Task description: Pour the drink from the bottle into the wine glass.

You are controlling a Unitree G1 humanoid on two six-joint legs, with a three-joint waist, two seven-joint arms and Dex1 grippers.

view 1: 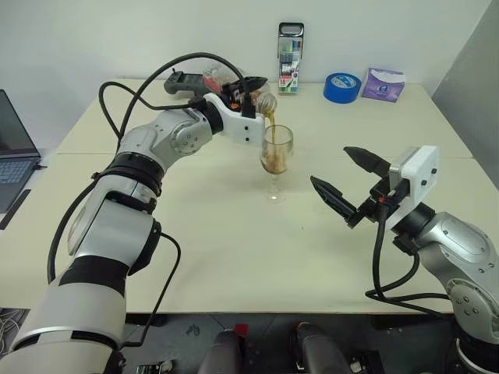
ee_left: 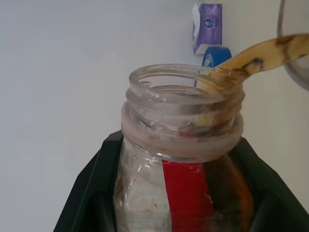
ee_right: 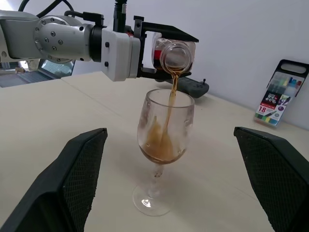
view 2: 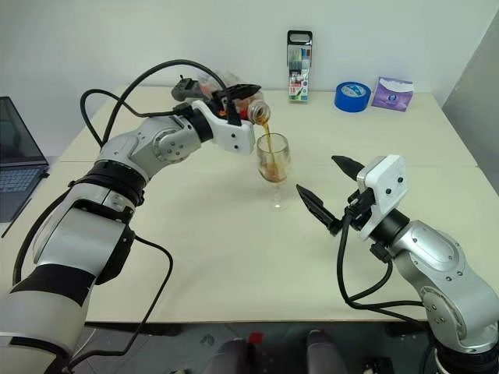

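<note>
Over the table point(view 1: 195, 257), the left claw point(view 1: 248, 97) tips the bottle point(view 1: 263, 101) above the wine glass point(view 1: 276, 160).

Both arms are silver-grey metal with black bands at the joints and white wrist blocks. Loose black cables loop along them. Each gripper's fingers point(ee_right: 79, 179) are black, pointed, with textured mesh-like inner faces.

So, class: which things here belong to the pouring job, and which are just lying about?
Part of the job:
- bottle, tipped in the left gripper
- drink
- wine glass

Just lying about:
- marker-pen case
- blue tape roll
- purple tissue pack
- laptop
</note>
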